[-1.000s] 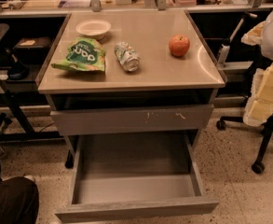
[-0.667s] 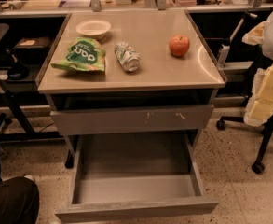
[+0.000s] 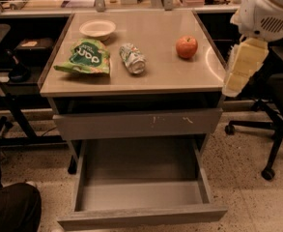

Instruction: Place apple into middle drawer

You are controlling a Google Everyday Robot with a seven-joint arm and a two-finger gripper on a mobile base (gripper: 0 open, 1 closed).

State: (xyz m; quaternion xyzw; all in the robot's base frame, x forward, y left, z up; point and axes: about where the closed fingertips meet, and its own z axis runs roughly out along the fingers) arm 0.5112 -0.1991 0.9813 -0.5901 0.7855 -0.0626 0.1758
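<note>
The red-orange apple (image 3: 186, 47) sits on the tabletop (image 3: 170, 76) at the right rear. The middle drawer (image 3: 141, 170) stands pulled out below the table, its long grey tray bare inside, its plain front (image 3: 142, 216) nearest me. My gripper's white housing (image 3: 269, 8) and cream fingers (image 3: 245, 64) hang at the right edge, beside the table's right side and apart from the apple.
A silver-green drink can (image 3: 132, 58) lies left of the apple, with a green chip bag (image 3: 84, 57) and a white bowl (image 3: 97, 29) further left. A shut drawer front with white scratches (image 3: 138, 123) is above the open one. A chair base (image 3: 257, 129) stands at the right.
My arm has shifted left, closer to the table's right edge. The apple, can, bag, bowl and drawer have not moved.
</note>
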